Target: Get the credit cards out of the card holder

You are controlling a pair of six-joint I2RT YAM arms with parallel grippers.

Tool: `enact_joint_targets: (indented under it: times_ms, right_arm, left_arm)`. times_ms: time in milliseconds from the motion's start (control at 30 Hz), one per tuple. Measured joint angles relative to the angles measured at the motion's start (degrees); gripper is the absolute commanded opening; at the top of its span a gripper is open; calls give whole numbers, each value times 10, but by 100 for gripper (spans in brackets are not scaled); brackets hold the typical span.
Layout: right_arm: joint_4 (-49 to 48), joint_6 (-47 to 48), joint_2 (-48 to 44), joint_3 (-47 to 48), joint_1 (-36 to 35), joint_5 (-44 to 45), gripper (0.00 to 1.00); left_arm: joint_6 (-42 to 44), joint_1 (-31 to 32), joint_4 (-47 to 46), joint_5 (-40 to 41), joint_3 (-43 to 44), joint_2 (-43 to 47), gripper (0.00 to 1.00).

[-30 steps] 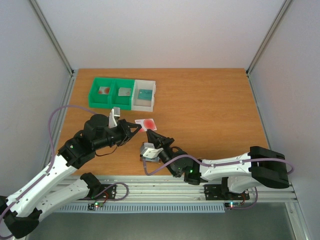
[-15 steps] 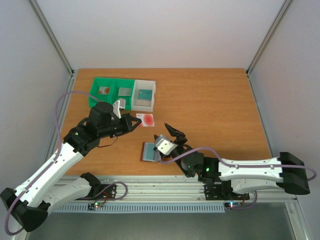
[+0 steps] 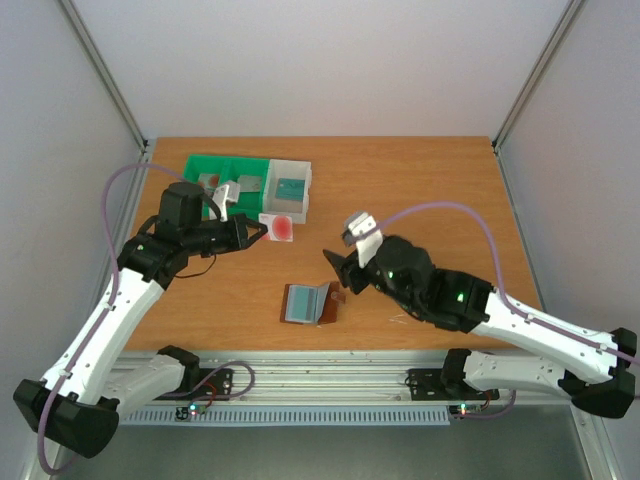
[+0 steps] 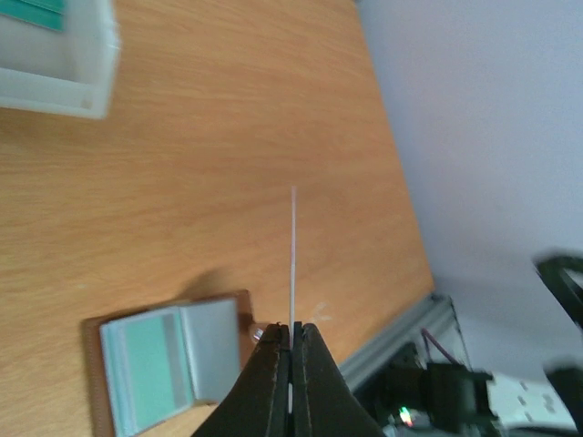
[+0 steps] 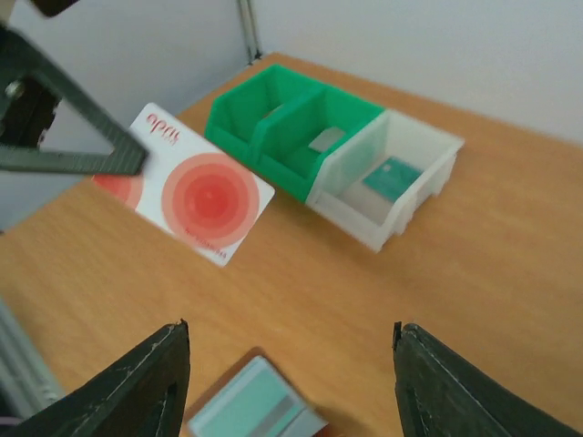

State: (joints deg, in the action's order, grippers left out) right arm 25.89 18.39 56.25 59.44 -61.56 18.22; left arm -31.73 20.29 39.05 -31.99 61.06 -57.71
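**Inspector:** What is hidden or hard to read?

**Assessor:** In the top view, the left arm (image 3: 150, 262) partly covers the left compartment of the green bin (image 3: 236, 164), but a card with a red mark can still be seen in it. The left wrist view shows the white card (image 4: 292, 264) edge-on, as a thin line only. The right wrist view cuts the card holder (image 3: 310, 303) off at the bottom edge. A teal-green panel shows in one of its pockets. It may be a card, but I cannot say.

**Inspector:** State of each tool?

**Assessor:** The left tool (image 4: 292, 332) is clamped on the white card at one short edge and holds it clear of the surface (image 3: 430, 190). The card's red-marked face is towards the right wrist camera. The right tool (image 5: 290, 326) has its fingers standing apart, with nothing between them.

**Inspector:** Location of the task items?

**Assessor:** The card holder lies open and flat on the surface, near its front edge and between the two arms. The white card hangs just in front of the bins, near where green meets white.

**Inspector:** Surroundings and count?

**Assessor:** There is one green bin with two compartments, and one white bin (image 3: 290, 208) touching its right side. A grey card (image 3: 247, 183) lies in the right green compartment and a teal card (image 3: 291, 187) in the white bin. That makes four cards confirmed and one holder. The left arm reaches across the front of the green bin.
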Motion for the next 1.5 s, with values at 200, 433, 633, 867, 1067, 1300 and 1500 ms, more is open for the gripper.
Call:
enact_joint_targets:
  times_ms: [200, 433, 633, 867, 1067, 1300, 1500]
  right_arm:
    - [33, -139, 12, 21, 123, -224, 77]
    - [-77, -313, 32, -37, 231, -464, 71]
    - [-152, -388, 77, -70, 237, -567, 51]
    - [-217, -423, 71, -82, 237, -615, 2]
    - [-266, -449, 45, -103, 237, -618, 1]
    - [-282, -468, 15, -110, 237, -604, 1]
    - [-323, -499, 10, -118, 237, -603, 1]
  left_arm:
    - [5, 0, -50, -128, -24, 3, 1]
    - [-28, 0, -115, -231, -75, 16, 0]
    - [-53, 0, -160, -276, -93, 41, 0]
    - [-88, 0, -204, -303, -120, 44, 7]
    - [-115, 0, -212, -292, -121, 48, 39]
    - [-185, 0, -273, -247, -155, 118, 44]
    - [-231, 0, -322, -236, -164, 129, 46]
